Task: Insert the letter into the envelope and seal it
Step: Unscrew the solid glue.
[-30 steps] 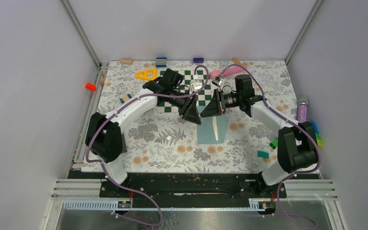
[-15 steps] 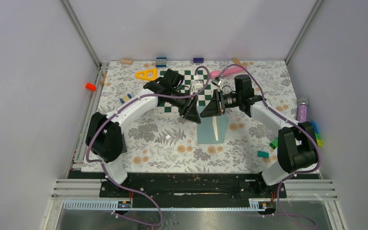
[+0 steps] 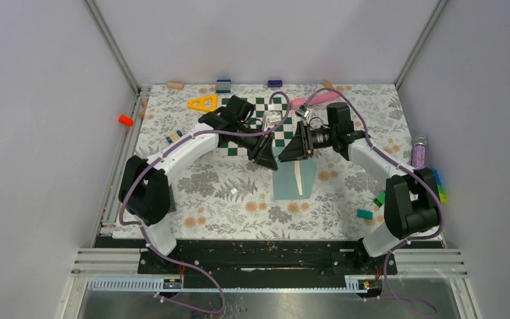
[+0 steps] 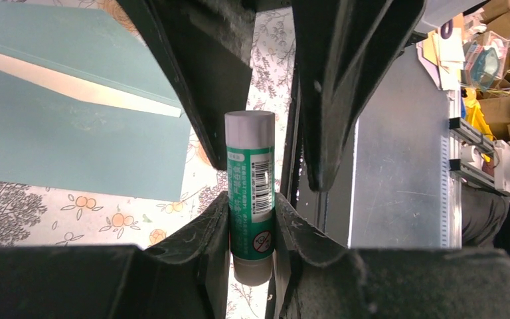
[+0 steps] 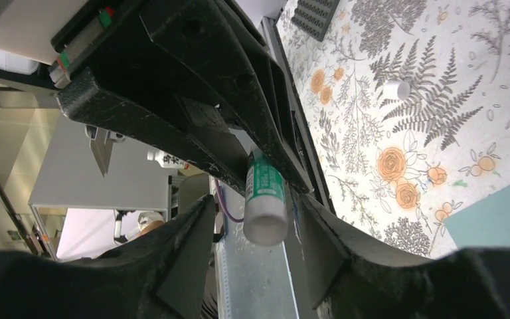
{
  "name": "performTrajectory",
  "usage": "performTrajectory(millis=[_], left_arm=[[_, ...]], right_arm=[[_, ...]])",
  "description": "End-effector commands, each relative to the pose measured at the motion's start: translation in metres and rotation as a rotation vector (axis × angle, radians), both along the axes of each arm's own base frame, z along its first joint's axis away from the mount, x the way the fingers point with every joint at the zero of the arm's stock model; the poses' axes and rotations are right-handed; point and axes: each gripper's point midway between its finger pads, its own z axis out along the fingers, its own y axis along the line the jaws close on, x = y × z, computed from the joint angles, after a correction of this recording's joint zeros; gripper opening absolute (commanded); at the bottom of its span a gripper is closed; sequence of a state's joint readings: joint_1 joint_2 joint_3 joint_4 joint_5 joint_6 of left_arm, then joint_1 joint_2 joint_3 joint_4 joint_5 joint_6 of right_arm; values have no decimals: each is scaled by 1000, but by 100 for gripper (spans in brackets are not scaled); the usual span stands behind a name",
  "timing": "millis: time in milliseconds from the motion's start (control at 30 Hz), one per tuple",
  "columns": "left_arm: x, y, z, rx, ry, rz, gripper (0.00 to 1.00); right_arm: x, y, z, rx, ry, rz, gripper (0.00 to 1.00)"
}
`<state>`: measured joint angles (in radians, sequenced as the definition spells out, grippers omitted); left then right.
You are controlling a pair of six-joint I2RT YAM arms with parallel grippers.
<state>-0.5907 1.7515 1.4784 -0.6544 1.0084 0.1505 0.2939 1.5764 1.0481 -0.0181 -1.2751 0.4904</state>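
Green-and-white glue stick [image 4: 250, 153] is clamped by its body between the fingers of the left gripper [image 4: 252, 206], held above the floral table cover [image 3: 226, 199]. Right gripper [image 5: 257, 216] faces it nose to nose. Its jaws stand apart on either side of the stick's free end, with a gap visible, and do not clamp it. Envelope [image 3: 295, 179] lies flat on the cover just near of both grippers, with a narrow cream strip showing between two teal surfaces. Letter is not separately distinguishable. The cream strip may be its edge, but the view does not settle this.
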Motion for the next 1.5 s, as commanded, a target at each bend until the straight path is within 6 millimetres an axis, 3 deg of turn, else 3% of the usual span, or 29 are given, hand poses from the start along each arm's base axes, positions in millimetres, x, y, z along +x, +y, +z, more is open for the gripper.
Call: performTrajectory(millis=[0, 367, 700, 833, 1000, 1200, 1367, 1467], left_arm=[[13, 0, 1, 18, -104, 43, 15], [11, -4, -4, 71, -199, 66, 14], [10, -6, -4, 64, -179, 58, 13], [0, -9, -4, 22, -108, 7, 13], [-16, -11, 2, -79, 81, -103, 14], [-20, -8, 7, -143, 218, -144, 15], [-14, -6, 0, -99, 161, -104, 15], [-6, -4, -1, -65, 95, -55, 15]], right_arm=[[19, -11, 9, 6, 16, -51, 56], [28, -15, -7, -28, 92, -84, 40], [23, -17, -10, -66, 61, -65, 27], [20, -17, -5, -58, 15, -53, 25], [11, -21, 7, -50, -99, -32, 25], [2, -24, 15, -45, -233, -21, 28], [7, -24, 18, -60, -193, -45, 45], [10, -23, 11, -75, -147, -52, 48]])
